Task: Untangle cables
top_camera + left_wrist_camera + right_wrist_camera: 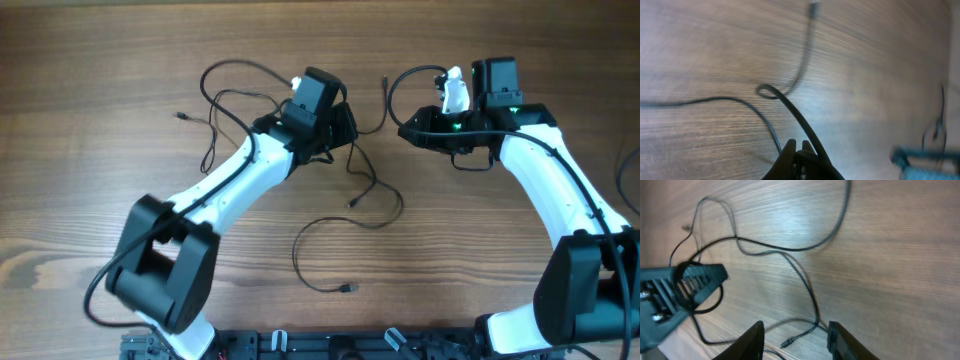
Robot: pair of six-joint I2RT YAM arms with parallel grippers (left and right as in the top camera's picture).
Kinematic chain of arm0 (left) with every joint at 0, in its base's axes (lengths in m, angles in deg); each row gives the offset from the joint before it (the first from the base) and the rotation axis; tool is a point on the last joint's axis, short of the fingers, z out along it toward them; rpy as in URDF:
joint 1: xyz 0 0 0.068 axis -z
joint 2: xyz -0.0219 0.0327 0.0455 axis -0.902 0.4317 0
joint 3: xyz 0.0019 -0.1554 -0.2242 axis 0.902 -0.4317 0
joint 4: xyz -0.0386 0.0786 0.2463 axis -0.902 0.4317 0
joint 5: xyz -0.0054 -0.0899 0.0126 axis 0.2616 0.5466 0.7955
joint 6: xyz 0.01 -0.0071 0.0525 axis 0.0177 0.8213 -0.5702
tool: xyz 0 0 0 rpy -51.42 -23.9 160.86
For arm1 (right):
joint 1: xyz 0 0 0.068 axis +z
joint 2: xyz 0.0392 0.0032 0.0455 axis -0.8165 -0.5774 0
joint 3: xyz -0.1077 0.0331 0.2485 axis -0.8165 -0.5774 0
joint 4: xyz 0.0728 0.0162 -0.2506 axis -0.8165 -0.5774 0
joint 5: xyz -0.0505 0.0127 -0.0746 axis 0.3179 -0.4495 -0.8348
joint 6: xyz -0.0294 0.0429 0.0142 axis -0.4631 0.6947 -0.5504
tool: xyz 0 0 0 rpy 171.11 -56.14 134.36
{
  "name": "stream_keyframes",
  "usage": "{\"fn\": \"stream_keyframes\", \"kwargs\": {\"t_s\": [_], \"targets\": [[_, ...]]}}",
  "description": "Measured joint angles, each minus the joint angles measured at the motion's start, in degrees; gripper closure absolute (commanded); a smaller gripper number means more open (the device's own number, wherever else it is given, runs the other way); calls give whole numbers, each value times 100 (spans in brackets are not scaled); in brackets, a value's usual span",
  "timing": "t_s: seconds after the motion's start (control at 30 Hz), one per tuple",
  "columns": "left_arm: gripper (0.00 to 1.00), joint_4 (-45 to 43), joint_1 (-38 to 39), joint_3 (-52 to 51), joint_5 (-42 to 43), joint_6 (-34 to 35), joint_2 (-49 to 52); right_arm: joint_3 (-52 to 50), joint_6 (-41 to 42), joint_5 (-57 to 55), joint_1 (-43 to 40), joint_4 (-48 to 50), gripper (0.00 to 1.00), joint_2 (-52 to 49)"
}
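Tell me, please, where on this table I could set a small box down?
Free: the wood table left of the left arm, and the near patch between the cables and the right arm. Crowded: the far middle, where cables loop.

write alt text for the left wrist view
The left gripper, shut, sits at the bottom edge over a wooden table. A black cable rises from beside it to a small loop, then to a plug end. A thinner strand curves in from the left.

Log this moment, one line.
left pincer: shut on cable | right pincer: open, empty | other cables: on table
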Motion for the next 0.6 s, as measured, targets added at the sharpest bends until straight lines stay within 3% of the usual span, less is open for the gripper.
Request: {"fn": "stream_keyframes", "kwargs": {"t_s": [0.1,0.23,0.3,0.47,0.6], "targets": [[96,4,17,0,247,-1027,-216,0,-1084,1257,2,44,60,0],[96,-15,17,0,387,-1314,-216,0,-2103,2055,7,66,67,0],[96,-20,-7,0,444,-1084,-216,0,-2647,2483,4,59,68,0],[96,-2,-494,0,938,433,-216,0,-3611,3003,7,92,64,0],[96,13,-826,0,1989,994,-216,0,-3969,3101,157,468,77,0]]}}
